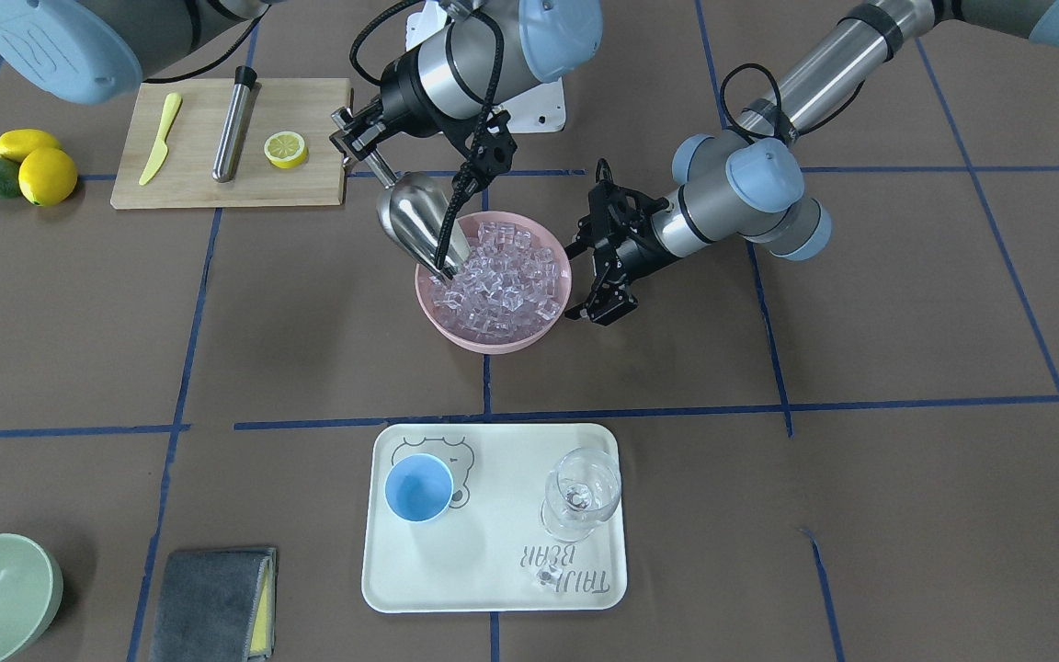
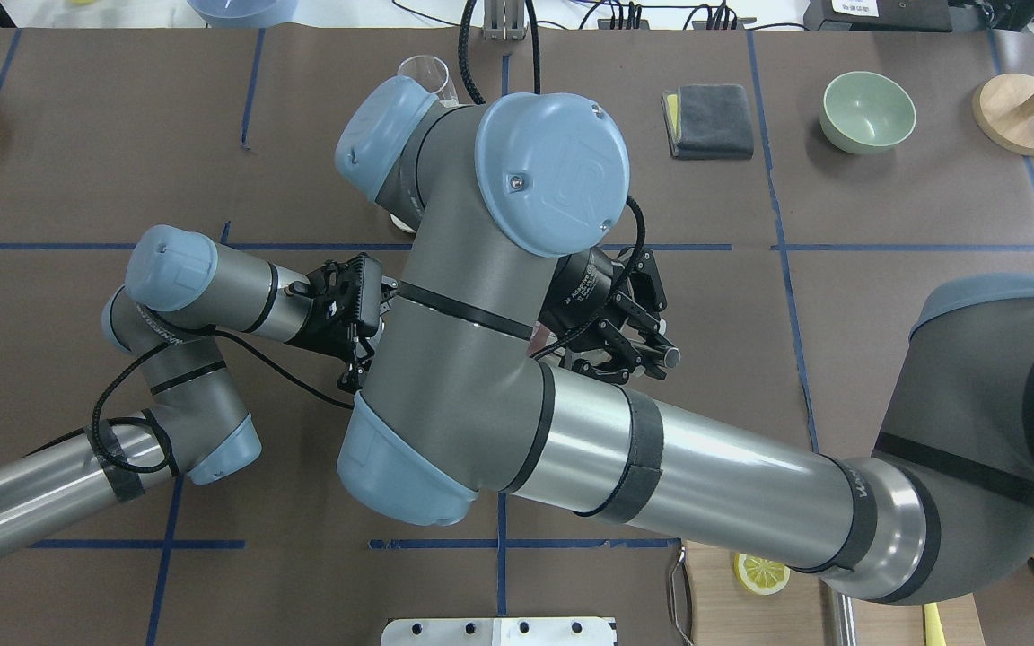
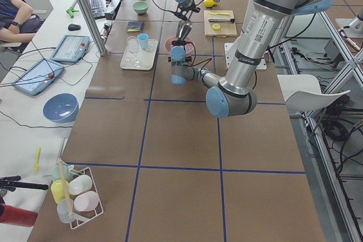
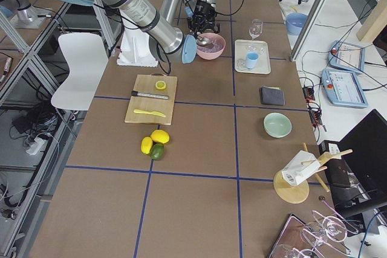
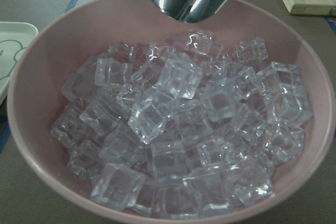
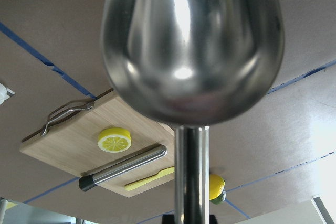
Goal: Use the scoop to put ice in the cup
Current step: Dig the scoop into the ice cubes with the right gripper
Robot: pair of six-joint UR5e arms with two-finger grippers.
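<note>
Tabletop (image 1: 860, 515), brown and gridded with blue tape, carries everything. The right arm (image 1: 474, 64) reaches in towards the middle and the left arm (image 1: 741, 193) bends in from the other side. A wooden cutting board (image 1: 217, 184) lies near the robot with a lemon slice, a steel cylinder and a yellow knife on it. A pale tray (image 1: 493, 561) sits on the operators' side, well apart from the pink bowl (image 1: 493, 345) at the centre. The right gripper (image 1: 366, 152) is clamped on the short handle of the scoop (image 1: 415, 216). The scoop tilts steeply down, with its open lip at the edge of the pile inside the bowl. Whether the lip touches the cubes I cannot tell. The left gripper (image 1: 585, 281) hangs just beside the bowl's rim with its fingers spread and nothing between them. The cup (image 1: 419, 489) stands upright on the tray, across from a clear stemmed glass, and its blue inside is bare. The ice (image 1: 502, 280) is heaped in the pink bowl, and one loose cube lies on the tray by the printed lettering.
</note>
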